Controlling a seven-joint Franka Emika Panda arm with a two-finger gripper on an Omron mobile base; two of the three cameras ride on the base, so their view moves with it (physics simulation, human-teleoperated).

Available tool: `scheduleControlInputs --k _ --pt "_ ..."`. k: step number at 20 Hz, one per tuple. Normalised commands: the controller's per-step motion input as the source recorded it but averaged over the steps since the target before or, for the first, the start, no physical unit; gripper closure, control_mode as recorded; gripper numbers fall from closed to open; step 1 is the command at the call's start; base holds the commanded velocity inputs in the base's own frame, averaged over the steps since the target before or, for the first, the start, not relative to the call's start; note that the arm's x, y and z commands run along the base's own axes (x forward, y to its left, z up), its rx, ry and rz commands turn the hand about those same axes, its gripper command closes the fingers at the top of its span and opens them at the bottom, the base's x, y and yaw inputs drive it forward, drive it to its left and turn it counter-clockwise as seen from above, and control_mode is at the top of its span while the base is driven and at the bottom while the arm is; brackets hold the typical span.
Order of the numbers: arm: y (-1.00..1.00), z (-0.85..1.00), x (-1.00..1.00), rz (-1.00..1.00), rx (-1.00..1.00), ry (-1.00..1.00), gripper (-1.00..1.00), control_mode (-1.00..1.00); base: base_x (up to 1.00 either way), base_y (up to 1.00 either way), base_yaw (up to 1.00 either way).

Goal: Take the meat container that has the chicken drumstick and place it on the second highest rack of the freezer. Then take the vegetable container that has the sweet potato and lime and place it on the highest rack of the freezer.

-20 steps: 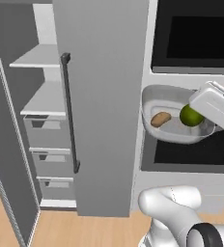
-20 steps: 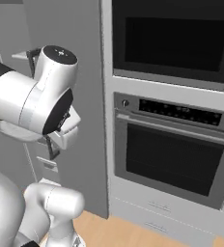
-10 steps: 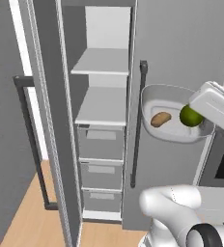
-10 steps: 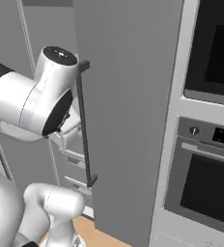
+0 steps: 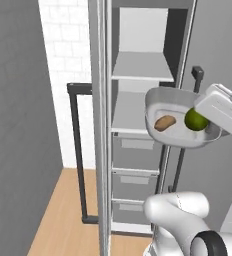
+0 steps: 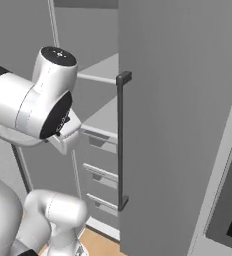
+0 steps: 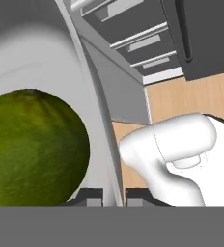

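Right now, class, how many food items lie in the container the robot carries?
2: a sweet potato at the container's left, a lime at its right by the fingers. Others may be hidden.

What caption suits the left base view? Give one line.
Claw holds the vegetable container with sweet potato and lime before the open freezer.

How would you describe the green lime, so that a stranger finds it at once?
Look at the tall grey open freezer with white shelves. In front of its shelves the robot's gripper holds a shallow white oval container by its rim. The round green lime lies at its right end; its one neighbour, the sweet potato, is brown and oblong.
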Motion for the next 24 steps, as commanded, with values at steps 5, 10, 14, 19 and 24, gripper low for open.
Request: scheduleControlInputs --k 5,10,14,19,24 --pt "0.00 0.00 0.00 0.00 0.00 0.00 1.00 1.00 0.47 0.00 0.05" --pt "0.00 0.00 0.00 0.00 0.00 0.00 1.00 1.00 0.79 0.14 0.00" --pt "0.00 0.00 0.00 0.00 0.00 0.00 1.00 1.00 0.64 0.00 0.00" --pt "0.00 0.00 0.00 0.00 0.00 0.00 1.00 1.00 0.14 0.07 -0.07" --pt "0.00 0.00 0.00 0.00 0.00 0.00 1.00 1.00 0.16 0.17 -0.21"
